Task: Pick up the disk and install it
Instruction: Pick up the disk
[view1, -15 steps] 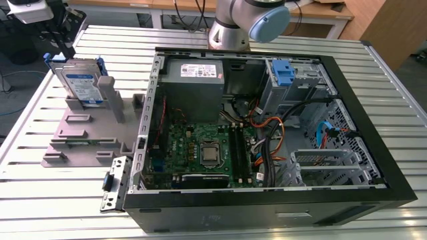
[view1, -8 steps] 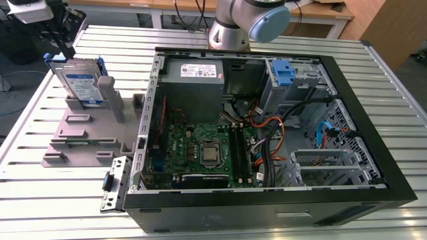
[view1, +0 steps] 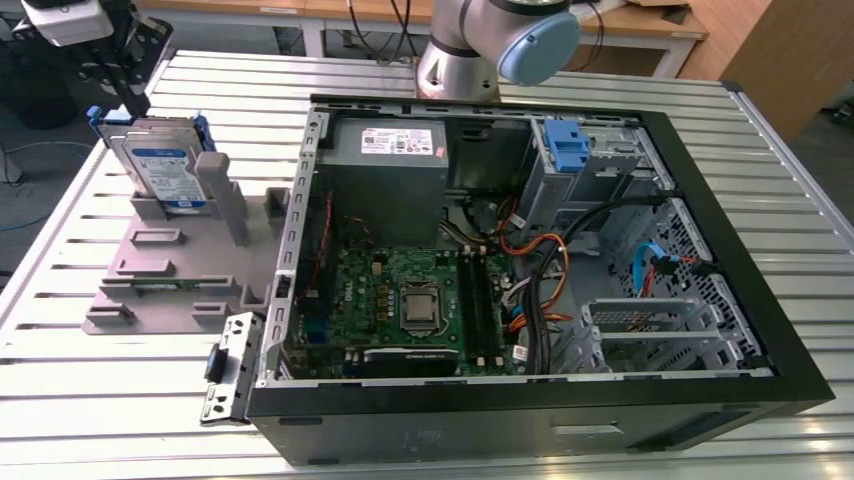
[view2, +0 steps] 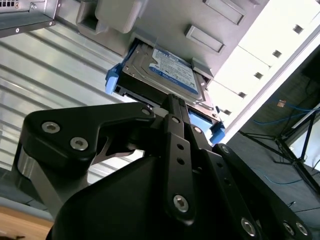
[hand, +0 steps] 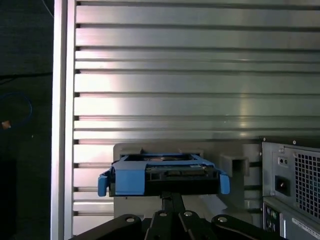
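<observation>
Disk (view1: 163, 165) upright in grey holder (view1: 174, 270) on tabletop (view1: 54, 380), at exterior view's left of open PC case (view1: 801, 385); claw (view1: 134, 103) hangs at its top edge. Risk, est.: off-centre grip on blue carrier (view1: 203, 128) could tilt disk, jam it in holder or drop it.

Second wrist view: claw (view2: 172, 105) at disk's (view2: 165, 75) carrier end. Spread or pinching, cannot tell; claw's own body blocks contact pt.

First wrist view: disk (hand: 162, 180) edge-on, label face hidden, claw (hand: 172, 196) body cut off by frame.
</observation>
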